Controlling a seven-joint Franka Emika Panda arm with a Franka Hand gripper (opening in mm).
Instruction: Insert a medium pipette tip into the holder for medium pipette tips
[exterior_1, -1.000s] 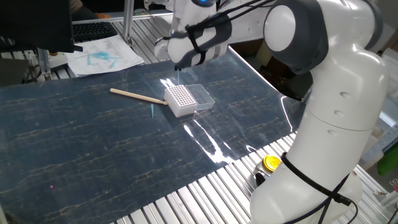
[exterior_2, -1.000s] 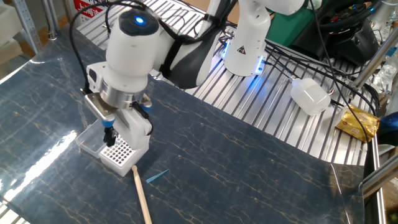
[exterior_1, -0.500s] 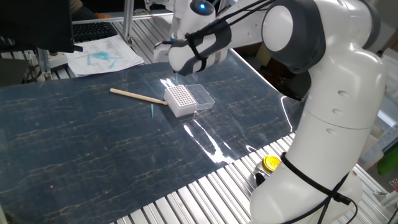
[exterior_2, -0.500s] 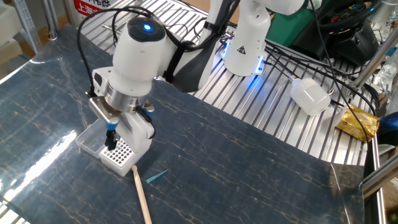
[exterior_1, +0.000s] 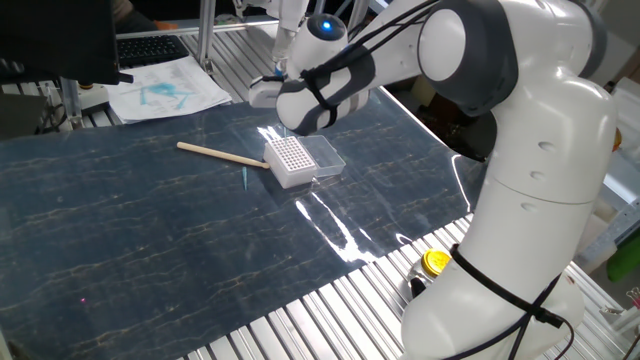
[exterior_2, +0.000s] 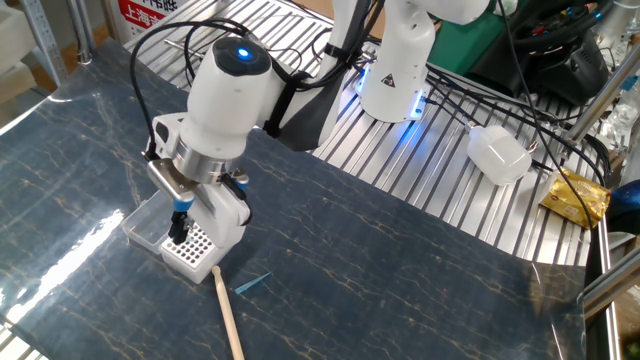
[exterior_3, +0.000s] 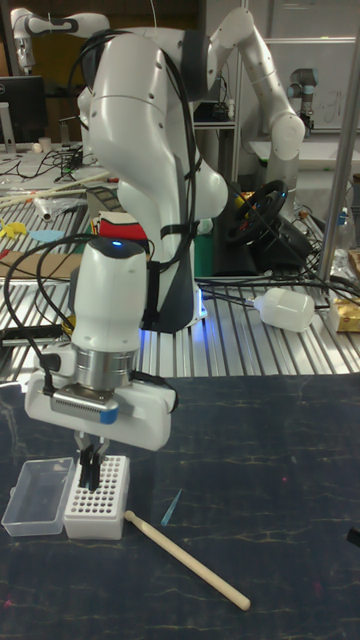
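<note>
We see the fingers (exterior_3: 90, 468) nearly closed just above the white pipette tip holder (exterior_3: 97, 497); a teal pipette tip (exterior_3: 171, 507) lies beside it on the counter (exterior_3: 270, 500).

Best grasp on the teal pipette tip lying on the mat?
Probably from straight above, hand pinching the pipette tip across its wider end: it lies flat and tapers to a point. It sits close to the wooden stick, so set the fingers clear of it.

tool (exterior_2: 180, 232) lower above holder (exterior_2: 190, 245)
</note>
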